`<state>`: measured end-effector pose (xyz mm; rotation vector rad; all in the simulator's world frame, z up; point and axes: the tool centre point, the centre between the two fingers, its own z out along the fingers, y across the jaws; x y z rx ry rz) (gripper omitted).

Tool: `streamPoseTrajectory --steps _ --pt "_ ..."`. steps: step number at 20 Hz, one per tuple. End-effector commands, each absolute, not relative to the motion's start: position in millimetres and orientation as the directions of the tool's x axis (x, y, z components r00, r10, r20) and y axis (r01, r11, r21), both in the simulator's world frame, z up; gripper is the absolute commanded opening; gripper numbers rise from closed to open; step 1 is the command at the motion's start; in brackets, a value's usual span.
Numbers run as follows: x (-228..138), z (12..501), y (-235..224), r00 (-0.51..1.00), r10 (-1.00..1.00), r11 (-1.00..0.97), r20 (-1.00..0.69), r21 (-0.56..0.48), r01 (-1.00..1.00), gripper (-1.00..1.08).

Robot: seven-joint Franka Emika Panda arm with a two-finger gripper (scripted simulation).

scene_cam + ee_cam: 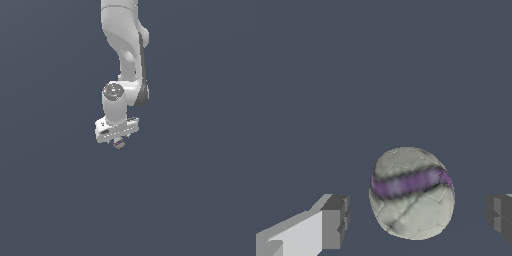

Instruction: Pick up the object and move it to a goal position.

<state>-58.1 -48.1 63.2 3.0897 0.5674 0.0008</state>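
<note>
Wrist view, taken from its left across: one dark finger pad on its pale finger, then a clear gap of bare grey floor, then the object (a pale, panelled little ball with a purplish band across it), then another gap, then the second pad at the far edge. So the gripper stands wide open, straddling the ball, with neither pad touching it; it has hold of nothing. Exterior view: the white arm comes down from the top of frame, wrist pointing at the floor, and the ball shows only as a small speck just under the hand, roughly at the middle of the picture. Whether it sits on the floor I cannot say for certain, though nothing else is there to carry it. My reading of progress: approach and alignment look done, the grasp is not yet made, and lift and carry are all to come. No goal marker shows in either view.
</note>
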Motion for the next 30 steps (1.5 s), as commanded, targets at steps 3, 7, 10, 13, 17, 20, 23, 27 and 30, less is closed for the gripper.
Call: streamPoseTrajectory --steps 3,7,10,13,17,20,23,27,30 --pt "-58.9 43.4 -48.1 0.934 0.357 -0.934 0.000 0.000 0.357 1.00" --pt "-58.3 36.8 -48.1 0.934 0.358 -0.934 0.000 0.000 0.358 1.00" --pt "-58.2 36.5 -48.1 0.934 0.358 -0.934 0.000 0.000 0.358 -1.00" --pt "-58.2 36.5 -48.1 0.934 0.358 -0.934 0.000 0.000 0.358 -1.00" --pt "-58.2 36.5 -48.1 0.934 0.358 -0.934 0.000 0.000 0.358 -1.00" --pt "-58.1 37.5 -49.1 0.934 0.357 -0.934 0.000 0.001 0.357 -1.00" --pt "-57.2 39.2 -54.7 0.934 0.357 -0.934 0.000 0.001 0.357 -1.00" --pt "-53.9 44.9 -72.8 0.934 0.357 -0.934 0.000 0.001 0.357 -1.00" --pt "-49.9 51.7 -94.7 0.934 0.357 -0.934 0.000 0.001 0.357 -1.00"
